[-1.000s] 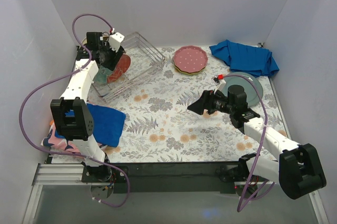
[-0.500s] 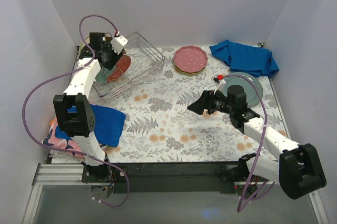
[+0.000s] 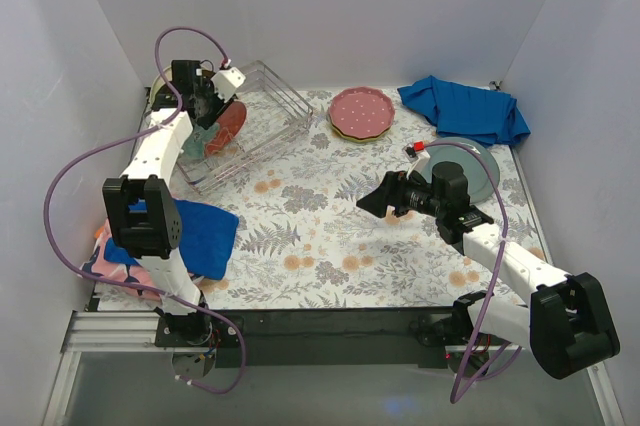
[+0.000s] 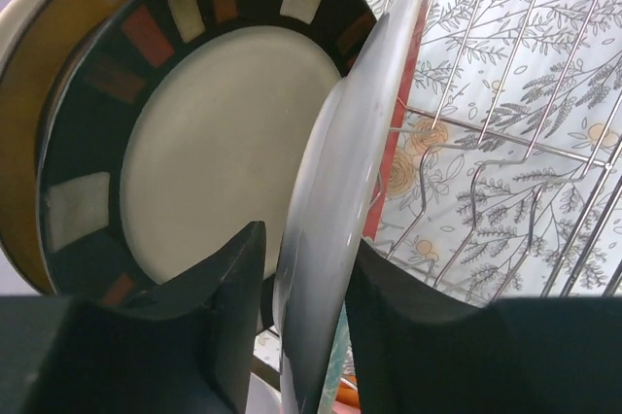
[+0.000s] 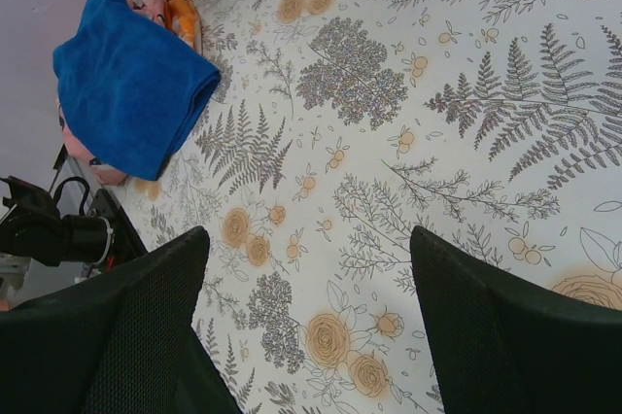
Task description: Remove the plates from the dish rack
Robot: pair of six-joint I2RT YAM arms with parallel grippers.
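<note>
- The left claw (image 4: 309, 327) straddles the top rim of the floral plate (image 4: 335, 190), one finger on the plate's pale back and the other on its red-patterned face. The right-hand finger looks pressed against it, while a thin dark sliver shows by the other, so I cannot tell whether the plate is truly clamped.
- The hold sits on the rim, probably because the plate stands on edge and only its rim offers room for a finger on each side.
- Just behind it stands the dark-rimmed plate (image 4: 214, 142), and behind that an orange-rimmed plate (image 4: 34, 152). They are close together, so a lift likely needs to go straight up to avoid knocking the neighbour.
- All three stand in the dish rack (image 3: 275, 96) at the far left of the counter (image 3: 330, 236), and its wires keep them upright.
- Well apart, the pink scalloped plate (image 3: 362, 113) lies flat on a stack at the back of the counter, and the grey-teal plate (image 3: 482, 168) lies flat at the right. These look like the set-down spots.
- The right claw (image 5: 309, 268) hangs above bare counter with its fingers wide apart and nothing between them, seemingly waiting clear of the rack.
- A folded blue cloth (image 5: 131, 84) lies near the left arm's base.
</note>
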